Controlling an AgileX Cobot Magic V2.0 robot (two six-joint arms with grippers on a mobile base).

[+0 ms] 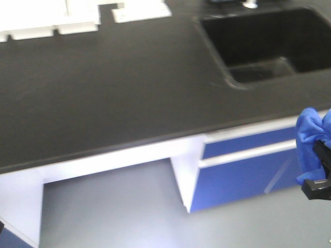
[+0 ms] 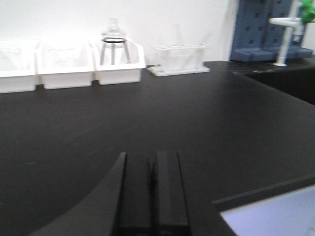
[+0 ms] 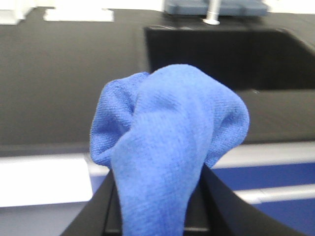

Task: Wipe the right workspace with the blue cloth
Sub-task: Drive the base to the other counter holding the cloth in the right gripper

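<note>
I see a black countertop (image 1: 114, 88) running across the room, with a black sink (image 1: 269, 44) sunk into its right end. Under it stand white cabinet panels (image 1: 181, 175) and a blue drawer front (image 1: 243, 178) with a pale handle bar (image 1: 248, 153); beside them is an open recess over the grey floor (image 1: 114, 212). Along the back I make out white trays (image 2: 64, 71), a white rack (image 2: 179, 59), a blue pegboard (image 2: 258, 29) and a white tap (image 2: 285, 37) against a plain white wall (image 2: 172, 19). The light is bright and washes out the whites.

Black countertop (image 1: 103, 88), white trays (image 2: 66, 74), test-tube rack (image 2: 179, 63)
</note>
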